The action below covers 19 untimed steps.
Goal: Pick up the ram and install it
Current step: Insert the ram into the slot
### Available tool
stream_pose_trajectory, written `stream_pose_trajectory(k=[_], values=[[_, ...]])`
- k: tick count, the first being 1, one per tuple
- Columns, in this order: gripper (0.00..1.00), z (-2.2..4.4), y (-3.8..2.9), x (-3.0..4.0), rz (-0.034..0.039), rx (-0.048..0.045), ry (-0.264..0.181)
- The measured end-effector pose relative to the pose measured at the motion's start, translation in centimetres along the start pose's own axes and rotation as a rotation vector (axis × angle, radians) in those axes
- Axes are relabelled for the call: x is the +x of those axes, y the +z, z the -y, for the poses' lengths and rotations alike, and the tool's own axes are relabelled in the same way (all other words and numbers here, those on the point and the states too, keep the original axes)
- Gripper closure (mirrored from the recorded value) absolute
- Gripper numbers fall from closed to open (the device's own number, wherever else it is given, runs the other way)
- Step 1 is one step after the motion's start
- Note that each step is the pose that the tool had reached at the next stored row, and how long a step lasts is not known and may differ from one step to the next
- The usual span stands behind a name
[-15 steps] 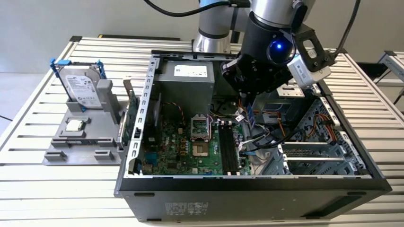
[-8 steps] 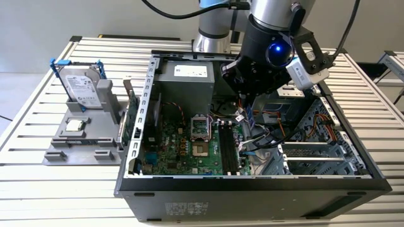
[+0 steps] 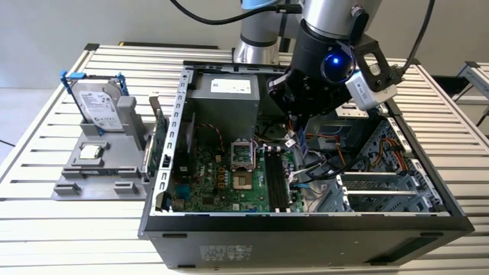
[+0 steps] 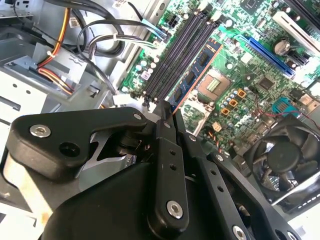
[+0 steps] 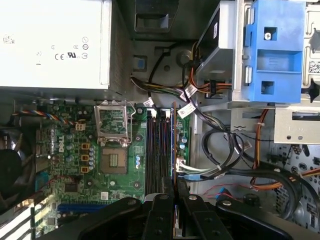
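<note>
In the exterior view, the gripper (image 3: 294, 117) hangs over the open computer case (image 3: 164, 189), above the far end of the long black memory slots (image 3: 276, 183). At the exterior view's left, the hard drive (image 3: 99, 109) and the small silver processor chip (image 3: 91, 152) sit on a grey holder (image 3: 68, 183) on the table (image 3: 46, 229), well apart from the gripper. The hard drive has a white label, and so does the power supply (image 3: 229, 86). The print on both is too small to read.

In the second wrist view, the gripper (image 4: 162, 112) is pinched tight on the ram (image 4: 196, 67). The ram sticks straight out from the fingertips (image 4: 165, 125). We see its broad blue face at a slant, with an orange edge and dark chips. Its long side runs the same way as the slots (image 4: 175, 55), just beside them. The processor socket (image 4: 212, 82) and a black fan (image 4: 285, 160) are near.

In the first wrist view, the gripper (image 5: 175, 192) holds the ram (image 5: 173, 145), which shows as one thin line. It lies in line with the slots (image 5: 157, 150). I think it is over the slots and not pushed in yet. Which slot it is over, I cannot tell. The big grey power supply (image 5: 55, 45) has small safety marks. Cable tags (image 5: 185, 111) have print too tiny to read.
</note>
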<state>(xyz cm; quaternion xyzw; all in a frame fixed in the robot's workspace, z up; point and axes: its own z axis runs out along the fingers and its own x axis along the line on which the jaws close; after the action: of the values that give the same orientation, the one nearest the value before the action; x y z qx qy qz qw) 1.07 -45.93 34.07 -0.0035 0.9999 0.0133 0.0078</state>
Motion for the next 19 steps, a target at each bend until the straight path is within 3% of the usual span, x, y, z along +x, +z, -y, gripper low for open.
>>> stream_pose_trajectory(k=[19], values=[[1.0,0.04,1.48,0.02,0.0,0.0004,0.0]])
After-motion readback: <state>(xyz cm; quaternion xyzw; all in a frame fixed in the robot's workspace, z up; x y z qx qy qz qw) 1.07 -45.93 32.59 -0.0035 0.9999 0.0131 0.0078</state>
